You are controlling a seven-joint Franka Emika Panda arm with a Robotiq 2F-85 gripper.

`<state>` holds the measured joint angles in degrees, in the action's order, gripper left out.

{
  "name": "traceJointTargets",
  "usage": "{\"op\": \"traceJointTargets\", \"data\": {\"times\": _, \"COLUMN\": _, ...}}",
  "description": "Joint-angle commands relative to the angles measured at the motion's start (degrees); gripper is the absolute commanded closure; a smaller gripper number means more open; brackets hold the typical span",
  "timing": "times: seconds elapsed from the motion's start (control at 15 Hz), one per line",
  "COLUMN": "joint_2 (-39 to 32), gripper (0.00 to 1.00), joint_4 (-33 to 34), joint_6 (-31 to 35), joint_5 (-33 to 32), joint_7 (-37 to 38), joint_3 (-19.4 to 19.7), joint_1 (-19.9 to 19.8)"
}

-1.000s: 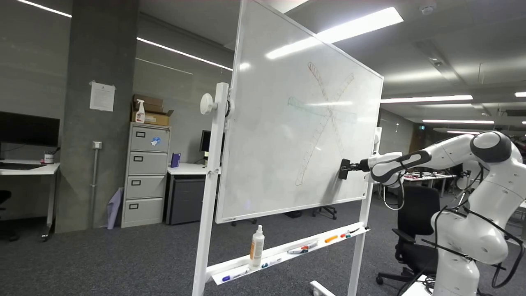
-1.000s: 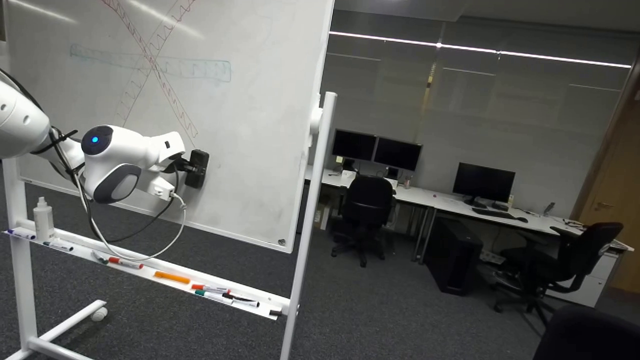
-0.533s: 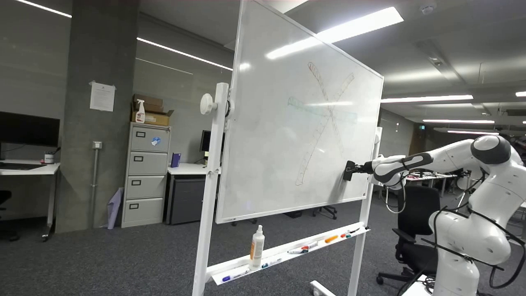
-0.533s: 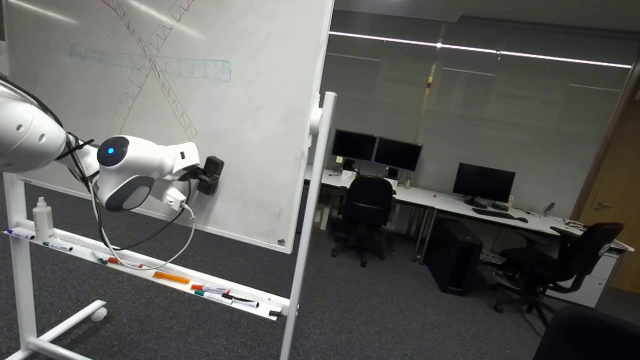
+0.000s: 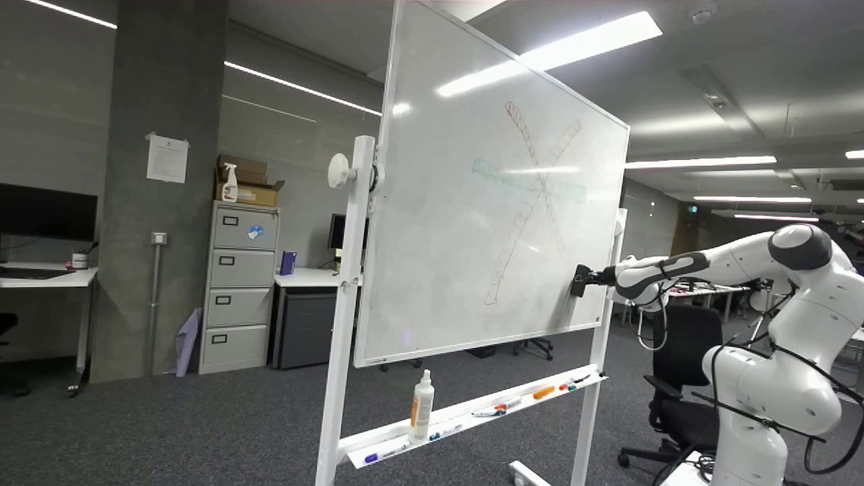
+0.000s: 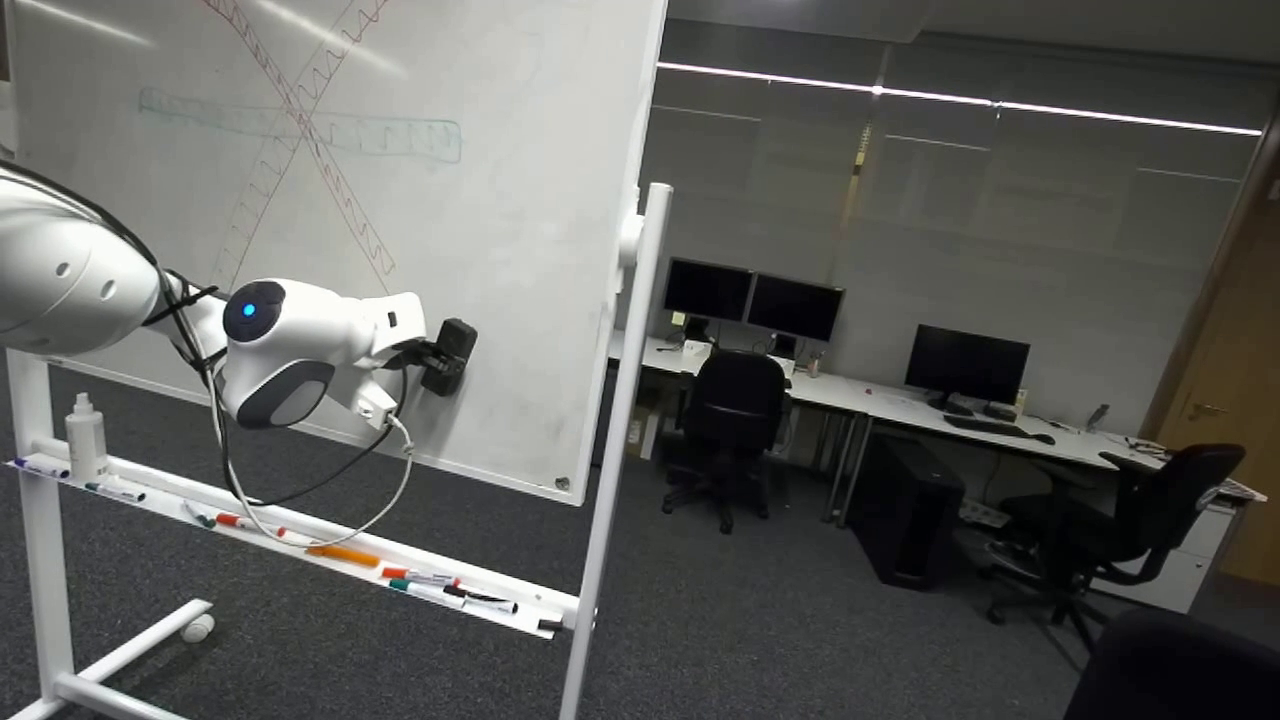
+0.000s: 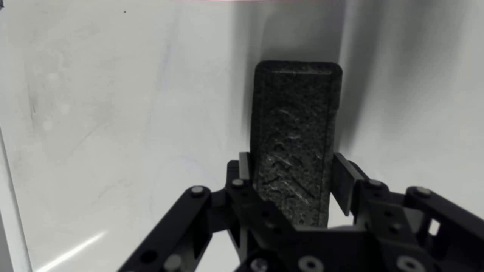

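My gripper (image 7: 292,166) is shut on a black eraser (image 7: 295,113), one pad on each long side; the eraser's near end is hidden behind the gripper in the wrist view. In both exterior views the eraser (image 5: 578,281) stands upright at the lower part of the whiteboard (image 5: 439,263). Whether it presses on the surface or hovers just off it, I cannot tell. Up and to the left of the eraser (image 6: 450,357) in an exterior view, hatched red strips (image 6: 345,195) cross, with a teal strip (image 6: 400,136) across them. Faint smudges show on the board in the wrist view.
Below the board runs a tray (image 6: 525,622) with several markers, an orange stick (image 6: 343,555) and a spray bottle (image 5: 422,408). A white cable (image 6: 385,510) loops from my wrist above the tray. The board's post (image 6: 622,430) and a black chair (image 5: 685,385) stand nearby.
The gripper and eraser have slid rightward and slightly down over the board in both exterior views, toward its lower corner. The grip is unchanged, and the drawn strips look the same.
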<state>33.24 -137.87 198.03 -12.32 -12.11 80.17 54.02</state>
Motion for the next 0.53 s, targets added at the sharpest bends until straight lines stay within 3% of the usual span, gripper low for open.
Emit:
{"op": "traceJointTargets", "data": {"times": 0.0, "joint_2": -1.00, "gripper": 0.70, "joint_4": 2.45, "joint_6": -0.09, "joint_5": -0.27, "joint_7": -0.07, "joint_3": -1.36, "joint_1": 2.31}}
{"op": "traceJointTargets", "data": {"times": 0.27, "joint_2": -1.62, "gripper": 0.70, "joint_4": 0.77, "joint_6": -0.08, "joint_5": -0.59, "joint_7": 0.71, "joint_3": -7.38, "joint_1": -0.80}}
{"op": "traceJointTargets", "data": {"times": 0.47, "joint_2": -1.73, "gripper": 0.70, "joint_4": -1.05, "joint_6": -0.05, "joint_5": -1.19, "joint_7": 0.97, "joint_3": -14.25, "joint_1": -4.86}}
